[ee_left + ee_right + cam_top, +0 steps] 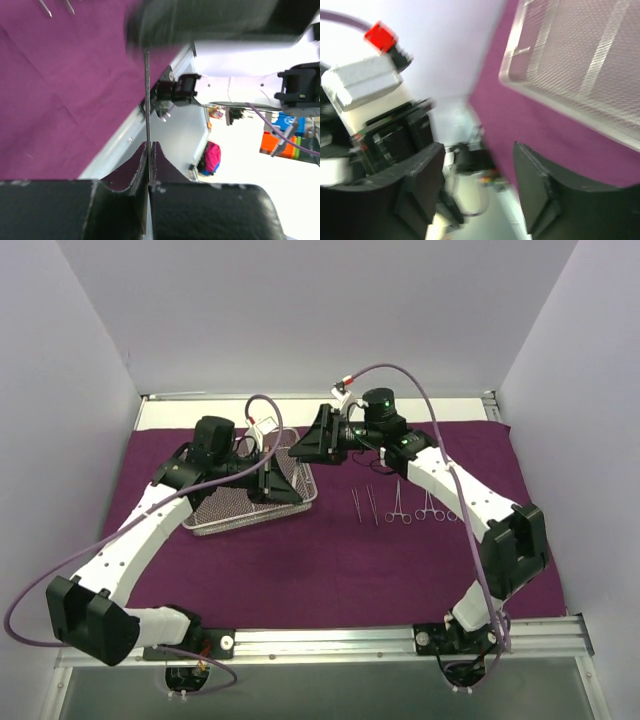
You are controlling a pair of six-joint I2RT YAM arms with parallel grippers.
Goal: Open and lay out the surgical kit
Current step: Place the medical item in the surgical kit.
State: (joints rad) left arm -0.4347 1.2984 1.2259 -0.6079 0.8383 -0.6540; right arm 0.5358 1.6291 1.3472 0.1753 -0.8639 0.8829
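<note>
Mesh tray (pixel 248 523) sits left of centre on the spread purple cloth (pixel 330 565), forceps (pixel 400 506) in a row beside it. My left gripper (pixel 149 148) pinches a thin metal instrument; my right gripper (pixel 475 150) is spread, holding nothing. Tray: likely light, rigid and slippery, so grip the rim wire. The contact point is hidden from above and the right wrist view is blurred
</note>
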